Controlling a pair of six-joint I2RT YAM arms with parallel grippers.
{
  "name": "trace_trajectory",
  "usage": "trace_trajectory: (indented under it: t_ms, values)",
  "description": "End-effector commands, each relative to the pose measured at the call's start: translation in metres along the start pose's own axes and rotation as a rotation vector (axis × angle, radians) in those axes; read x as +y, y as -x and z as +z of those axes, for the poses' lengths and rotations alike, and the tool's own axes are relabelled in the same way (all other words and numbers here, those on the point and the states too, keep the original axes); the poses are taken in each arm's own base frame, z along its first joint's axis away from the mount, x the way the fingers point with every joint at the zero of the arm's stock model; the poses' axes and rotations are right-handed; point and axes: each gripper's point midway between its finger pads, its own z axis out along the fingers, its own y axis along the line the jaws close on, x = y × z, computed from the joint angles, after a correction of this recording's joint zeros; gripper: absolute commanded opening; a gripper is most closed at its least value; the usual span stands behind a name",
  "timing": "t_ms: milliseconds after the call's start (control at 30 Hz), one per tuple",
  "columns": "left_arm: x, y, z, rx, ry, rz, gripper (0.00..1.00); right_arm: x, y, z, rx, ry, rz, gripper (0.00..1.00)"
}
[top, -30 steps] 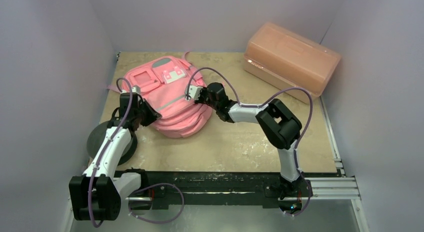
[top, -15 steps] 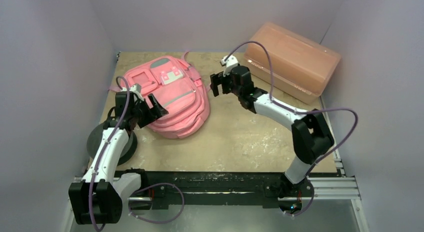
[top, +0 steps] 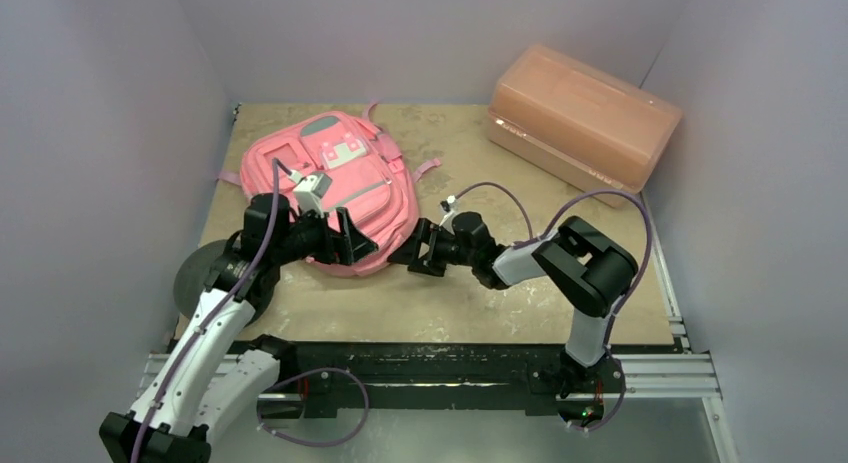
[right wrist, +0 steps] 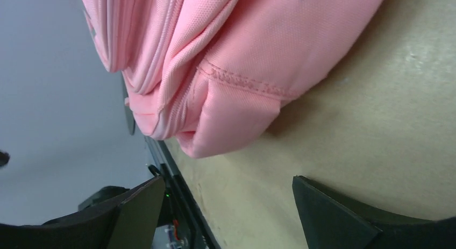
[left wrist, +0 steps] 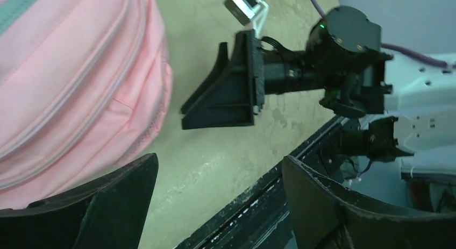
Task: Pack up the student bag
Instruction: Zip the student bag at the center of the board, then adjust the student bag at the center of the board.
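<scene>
The student bag (top: 340,178) is a soft pink backpack lying flat at the back left of the table, patches facing up. My left gripper (top: 352,239) hovers at the bag's near edge, open, with only bare table between its fingers (left wrist: 121,198). My right gripper (top: 414,253) sits low just off the bag's near right corner, also open and holding nothing. The two grippers face each other a short way apart. In the left wrist view the bag (left wrist: 75,77) fills the left side, with the right gripper (left wrist: 228,93) to the right of it. In the right wrist view the bag's bottom corner (right wrist: 231,66) lies ahead of the open gripper (right wrist: 228,206).
A rigid translucent orange-pink box (top: 582,115) stands at the back right against the wall. A dark round object (top: 195,281) lies at the table's left edge beside the left arm. The black rail (top: 450,368) runs along the near edge.
Both grippers have gone from shut to open. The left one slid right along the bag's near edge. The right one swung toward the box, then came down to the bag's near right corner.
</scene>
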Motion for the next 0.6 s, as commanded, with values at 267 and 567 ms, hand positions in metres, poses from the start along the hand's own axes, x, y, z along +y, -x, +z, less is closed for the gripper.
trace_trajectory:
  t_ms: [267,567]
  values:
    - [-0.023,-0.004,-0.018,-0.078,0.051,0.401,0.85,0.055,0.047,0.041,-0.164,0.253,0.052,0.69]
    - [-0.013,0.005,-0.029,-0.109,0.150,0.855,0.96,0.131,0.055,0.002,-0.021,0.254,0.092,0.00]
